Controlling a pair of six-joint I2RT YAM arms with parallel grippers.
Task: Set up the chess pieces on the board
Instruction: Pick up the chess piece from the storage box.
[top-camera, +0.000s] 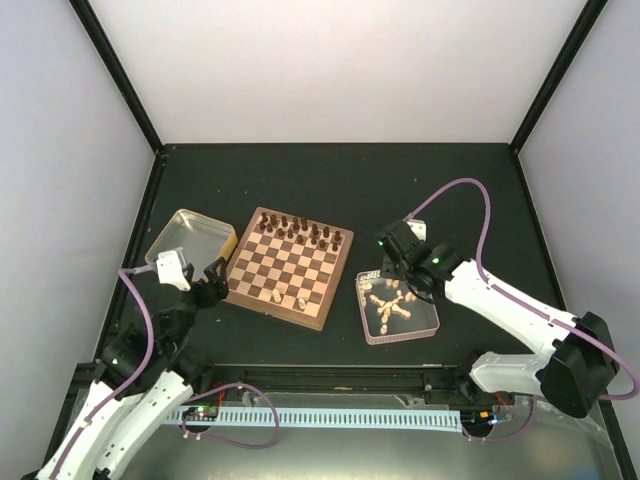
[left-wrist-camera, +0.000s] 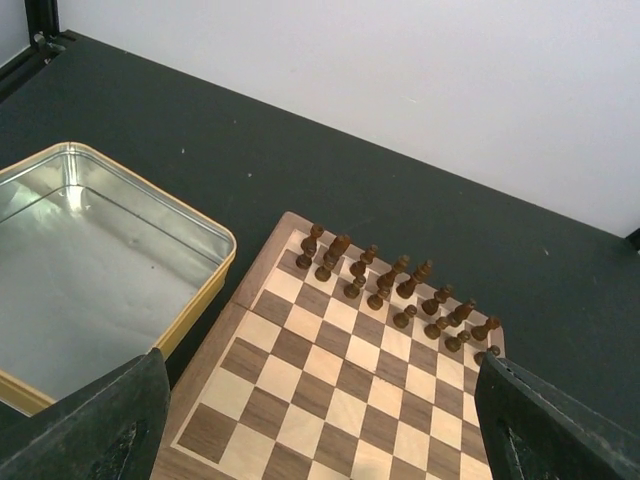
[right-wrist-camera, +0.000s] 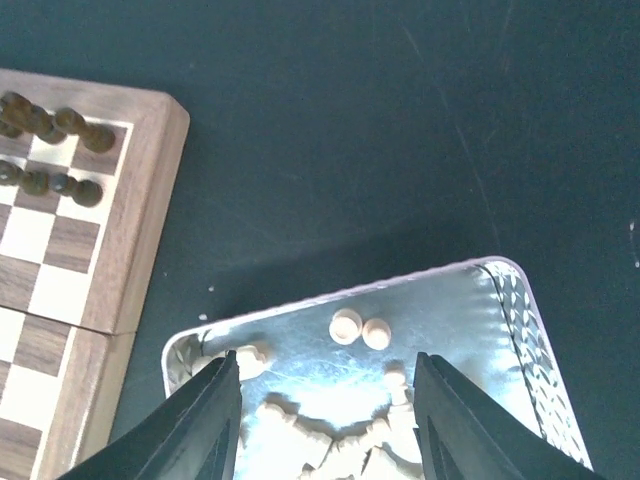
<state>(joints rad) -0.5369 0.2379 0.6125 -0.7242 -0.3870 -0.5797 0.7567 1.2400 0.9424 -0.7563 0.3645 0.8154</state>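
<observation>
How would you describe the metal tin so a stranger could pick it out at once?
Find the wooden chessboard in the middle of the dark table. The tin sits just off its left side. Unlike the clear tray on the right, which holds pale pieces, it has a yellow rim and a shiny silver floor.

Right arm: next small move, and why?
Probably lower the right gripper onto one of the chess pieces in the tray and close: its jaws hang open above them, and few stand on the board.
</observation>
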